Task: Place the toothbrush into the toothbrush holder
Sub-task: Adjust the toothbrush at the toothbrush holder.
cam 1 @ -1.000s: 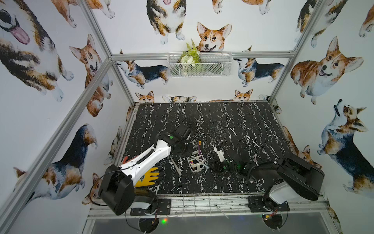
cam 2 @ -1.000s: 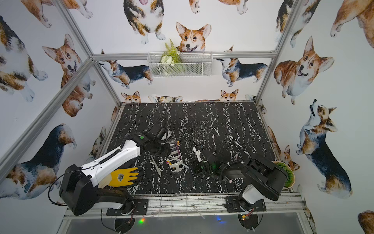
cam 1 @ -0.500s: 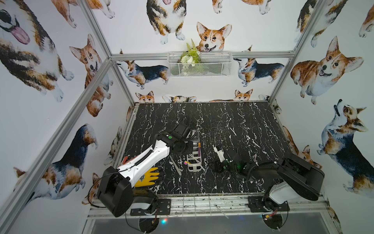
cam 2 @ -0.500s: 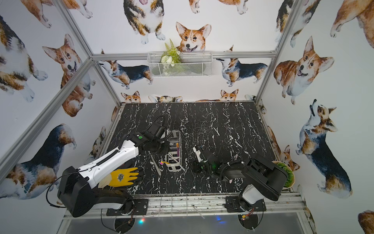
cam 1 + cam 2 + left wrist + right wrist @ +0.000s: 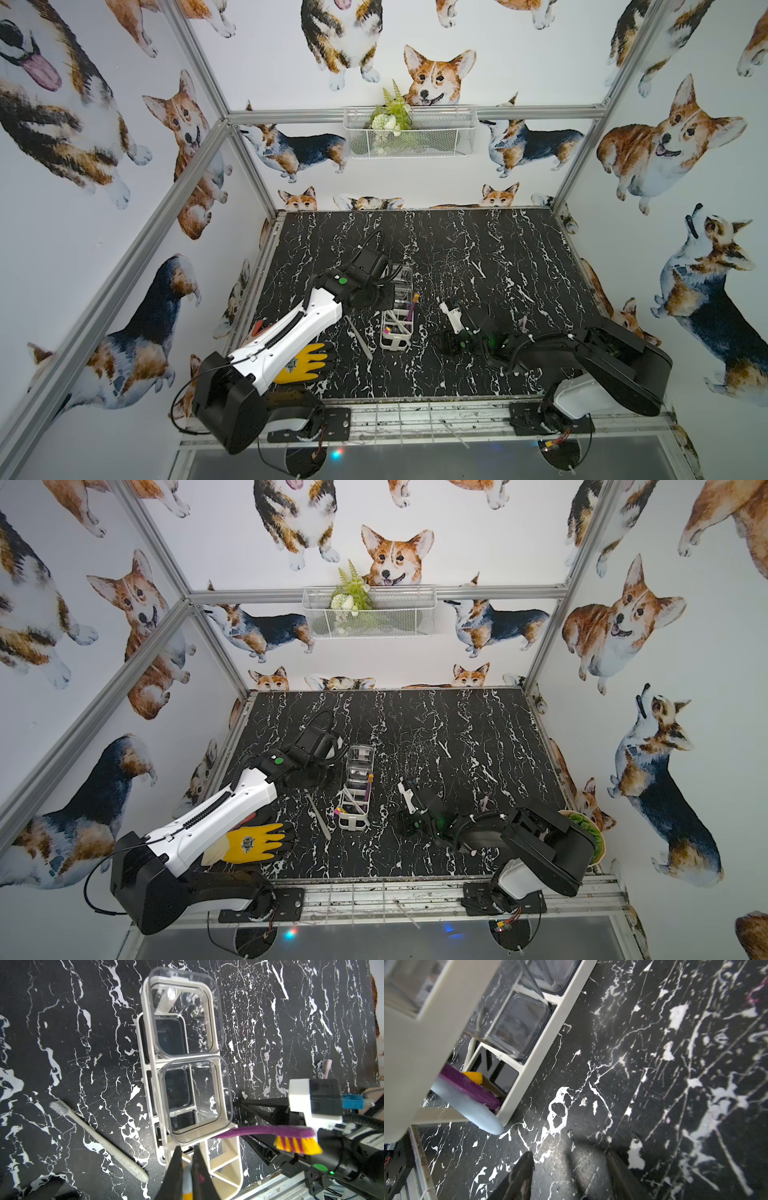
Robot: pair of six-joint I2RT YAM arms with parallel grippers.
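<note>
Nearest the front rail, a yellow glove (image 5: 309, 361) lay under the left arm. Beyond it we found a grey toothbrush (image 5: 99, 1140) lying flat on the black marble table (image 5: 457, 249), left of the toothbrush holder (image 5: 232, 1167) and not touching it. Over the holder's near compartments, the left gripper (image 5: 186, 1150) stood with its jaws pinched narrow on a pale toothbrush (image 5: 187, 1178). A purple toothbrush (image 5: 270, 1131) leaned out of the holder to the right. On that side the right gripper (image 5: 570, 1154) hung with its jaws apart and empty over bare table.

We judged the step in hand to be seating the pale brush. The next move would call for a clean release and a straight lift, clear of the purple bristle head, with the grey brush not yet placed. The holder stood well in from every edge. Open table stretched to the far wall, where a wire basket (image 5: 436, 133) hung.
</note>
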